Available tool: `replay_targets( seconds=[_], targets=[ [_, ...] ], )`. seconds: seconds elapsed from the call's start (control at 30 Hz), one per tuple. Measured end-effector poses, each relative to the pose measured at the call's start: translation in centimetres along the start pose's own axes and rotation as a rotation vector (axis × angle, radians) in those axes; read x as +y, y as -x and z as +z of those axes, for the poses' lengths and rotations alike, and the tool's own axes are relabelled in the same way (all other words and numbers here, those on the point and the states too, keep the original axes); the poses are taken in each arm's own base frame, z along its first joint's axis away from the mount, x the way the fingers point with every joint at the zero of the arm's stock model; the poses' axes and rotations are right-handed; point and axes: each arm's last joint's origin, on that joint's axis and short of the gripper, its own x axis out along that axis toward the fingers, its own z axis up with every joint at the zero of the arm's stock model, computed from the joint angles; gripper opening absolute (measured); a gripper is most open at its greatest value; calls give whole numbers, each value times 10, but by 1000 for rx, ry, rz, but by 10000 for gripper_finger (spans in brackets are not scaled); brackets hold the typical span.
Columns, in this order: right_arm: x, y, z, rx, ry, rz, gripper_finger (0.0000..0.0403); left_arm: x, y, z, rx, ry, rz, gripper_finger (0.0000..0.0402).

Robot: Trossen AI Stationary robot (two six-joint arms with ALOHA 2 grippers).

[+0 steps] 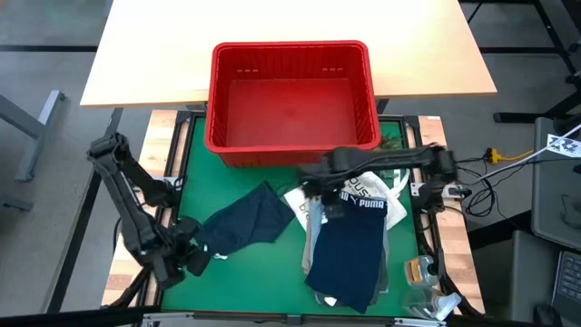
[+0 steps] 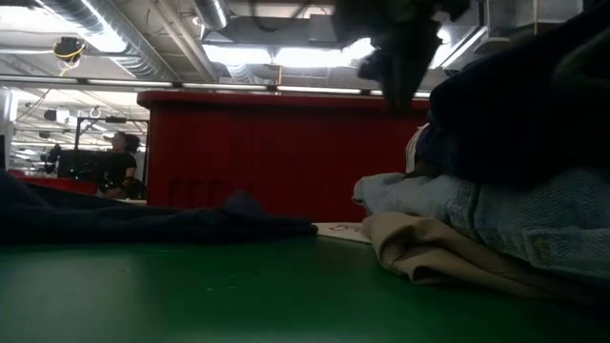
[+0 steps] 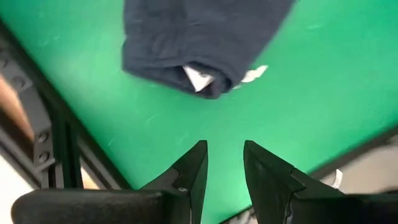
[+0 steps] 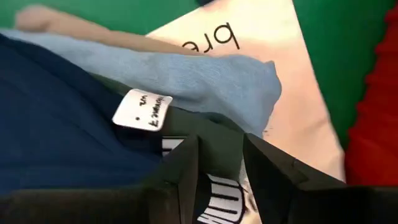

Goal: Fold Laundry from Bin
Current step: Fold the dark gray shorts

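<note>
We see the left gripper (image 3: 224, 165) with fingers a little apart, holding nothing, near a dark garment (image 1: 243, 222). The right gripper (image 1: 329, 202) has fingers slightly apart over the navy shorts (image 1: 349, 250), which lie lengthwise toward the red bin (image 1: 292, 100).

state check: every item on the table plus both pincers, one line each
bin: upright, empty
navy garment: crumpled on mat, apart from stack
navy shorts: flat on top of stack
blue shirt: in stack, under shorts
beige garment: stack's bottom
tote: flat, partly under stack
left pincer: open, empty, above mat
right pincer: open, over shorts' waistband
</note>
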Motion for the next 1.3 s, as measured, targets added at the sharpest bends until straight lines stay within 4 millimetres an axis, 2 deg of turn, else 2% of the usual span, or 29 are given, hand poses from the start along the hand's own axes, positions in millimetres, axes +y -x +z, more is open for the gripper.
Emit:
replay_targets(
  seconds=[0.17,0.27,0.5,0.7,0.8,0.93,1.07,1.3],
  targets=[
    [-15,-6,-39,-208,-129,93,128,12,14,-6,-6,-24,-84,98],
    [-21,-10,-45,-354,-216,101,128,13,15,-10,3,-29,-90,98],
    [-27,-24,-33,-460,-367,103,128,10,14,-7,57,-10,-56,98],
    [-29,-33,-28,-450,-379,105,128,10,13,-5,108,-18,-21,101],
    [-30,-37,-27,-440,-382,104,135,9,13,-5,136,-11,0,116],
    [-30,-36,-27,-444,-383,94,160,9,12,-4,144,-4,13,153],
    [-31,-36,-27,-447,-392,55,199,8,10,-5,122,99,17,182],
    [-33,-37,-22,-486,-453,60,245,3,2,-8,46,171,-3,186]
  ],
)
